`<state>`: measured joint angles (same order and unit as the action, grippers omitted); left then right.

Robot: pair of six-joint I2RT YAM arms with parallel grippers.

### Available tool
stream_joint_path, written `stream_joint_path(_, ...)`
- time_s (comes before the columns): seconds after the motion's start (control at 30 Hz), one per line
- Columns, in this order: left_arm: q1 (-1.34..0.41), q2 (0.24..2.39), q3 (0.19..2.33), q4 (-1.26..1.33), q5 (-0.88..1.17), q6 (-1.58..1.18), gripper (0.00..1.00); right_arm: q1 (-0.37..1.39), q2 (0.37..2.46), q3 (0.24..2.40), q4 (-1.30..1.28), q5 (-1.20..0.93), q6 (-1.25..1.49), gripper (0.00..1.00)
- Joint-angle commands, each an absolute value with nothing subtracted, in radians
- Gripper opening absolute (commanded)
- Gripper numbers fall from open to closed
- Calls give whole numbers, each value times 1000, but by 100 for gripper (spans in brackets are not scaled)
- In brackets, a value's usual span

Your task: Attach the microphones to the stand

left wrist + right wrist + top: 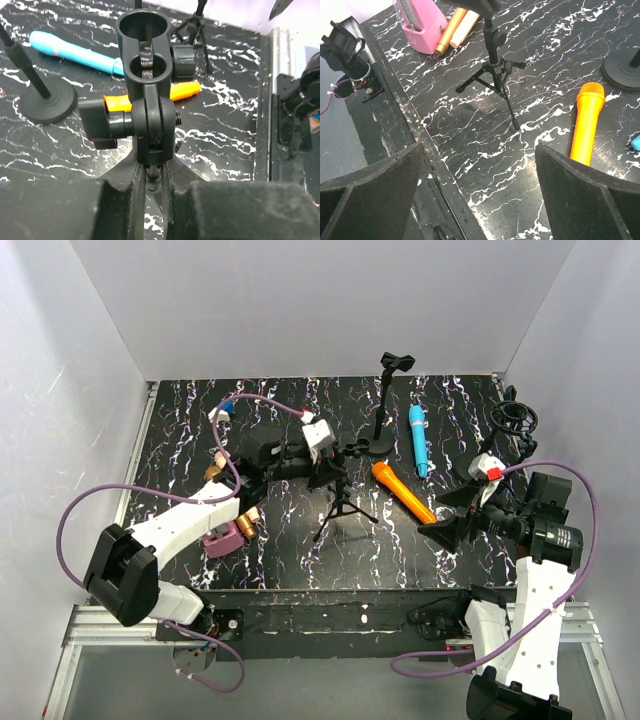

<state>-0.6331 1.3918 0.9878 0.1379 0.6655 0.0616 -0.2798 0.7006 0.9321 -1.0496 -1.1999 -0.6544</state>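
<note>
Overhead, the left arm (190, 515) covers most of the pink box (220, 541) and leaves only a stub, probably the golden-brown microphone (246, 524), at eight o'clock of the tripod stand (340, 502). From the left wrist, the stand's clip (146, 65) hides the orange microphone's (185, 90) middle. From the right wrist, the cyan microphone (636, 143) is a sliver at three o'clock, cut by the edge.
</note>
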Motion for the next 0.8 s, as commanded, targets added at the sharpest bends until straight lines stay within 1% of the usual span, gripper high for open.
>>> stream_joint_path(0.0,-676,1322,947,147,539,130,0,-273,689,911,-1037,-1194,-669,98)
stream_joint_path(0.17,-698,1305,891,156,503,127,0,-272,692,900,-1052,-1154,-704,98)
stream_joint_path(0.27,-704,1292,870,156,477,121,8,-268,707,903,-1074,-1138,-735,98)
stream_joint_path(0.47,-706,1223,819,172,399,84,34,-258,727,904,-1104,-1100,-788,98)
stream_joint_path(0.57,-706,1174,801,170,373,65,45,-249,739,902,-1112,-1078,-807,98)
stream_joint_path(0.73,-706,1079,795,80,318,11,59,-221,759,920,-1130,-1048,-824,98)
stream_joint_path(0.77,-706,1050,784,72,305,-21,64,-213,764,925,-1132,-1042,-822,98)
